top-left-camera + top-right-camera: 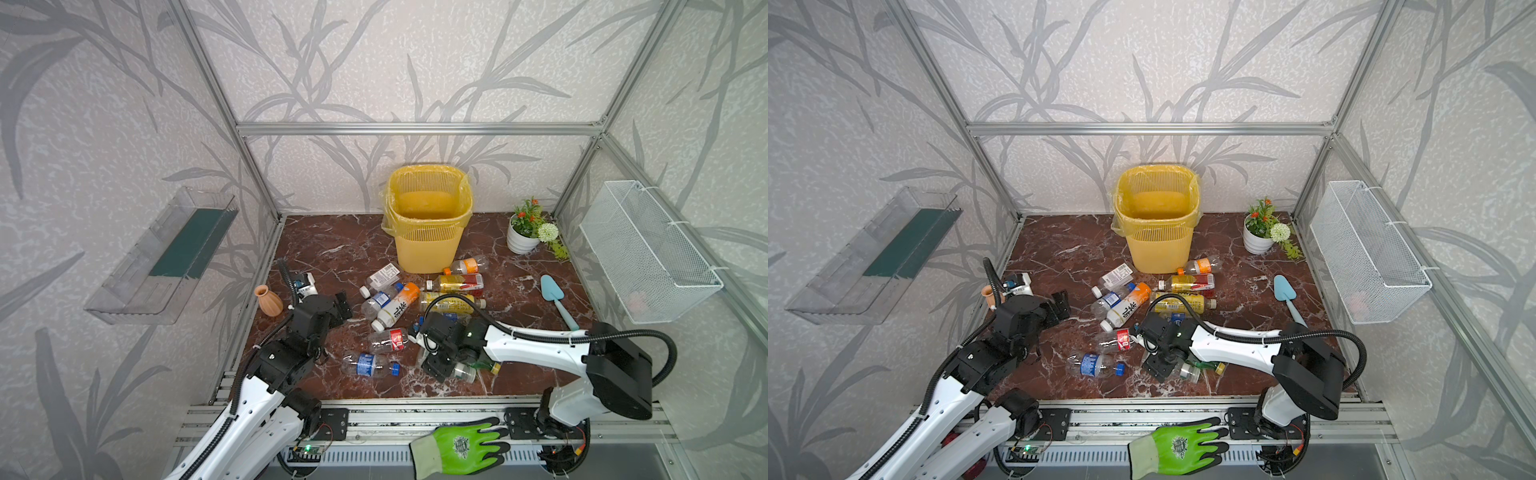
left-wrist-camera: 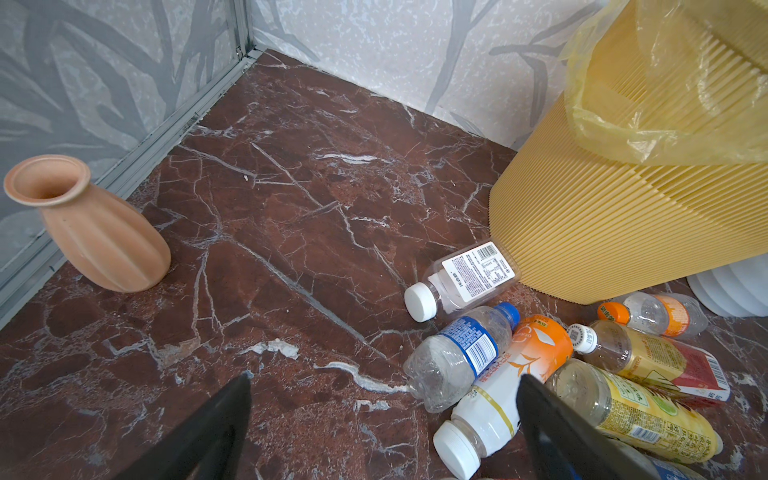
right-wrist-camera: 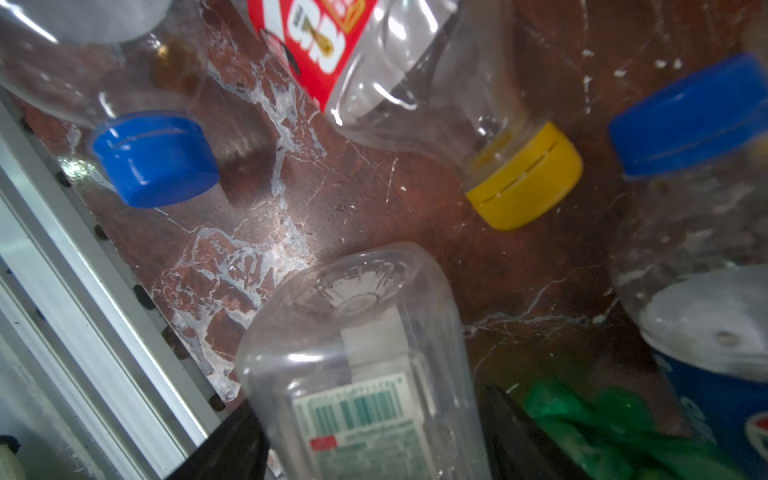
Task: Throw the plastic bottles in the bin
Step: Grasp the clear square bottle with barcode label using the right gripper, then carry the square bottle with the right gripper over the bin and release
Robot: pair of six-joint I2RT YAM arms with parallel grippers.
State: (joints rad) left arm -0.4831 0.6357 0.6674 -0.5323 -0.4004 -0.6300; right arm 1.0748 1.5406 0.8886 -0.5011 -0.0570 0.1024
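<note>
**Q:** What lies nearest the front edge?

**A:** A green glove point(image 1: 461, 446), on the rail. Just behind it, my right jaws are closing on a clear bottle point(image 3: 357, 353), low over the bench point(image 1: 332, 257). The fingers point(image 3: 523, 440) stand either side of it, not yet gripping. A green bottle point(image 3: 602, 419) lies just beside it. I cannot tell whether the clear bottle is lifted.

**Q:** And the middle ground?

**A:** A blue-label bottle point(image 1: 368, 365) and a red-label bottle point(image 1: 390, 340) lie flat, left of my right jaws in both top views. Farther back, my left jaws are released, spread wide just left of the heap of bottles point(image 1: 392, 305). A vase point(image 1: 268, 299) stands at the left edge.

**Q:** Where is the bin?

**A:** The bin point(image 1: 428, 249) stands upright at the back wall, beyond the heap. A white-label bottle point(image 2: 469, 276) lies against its foot.
</note>
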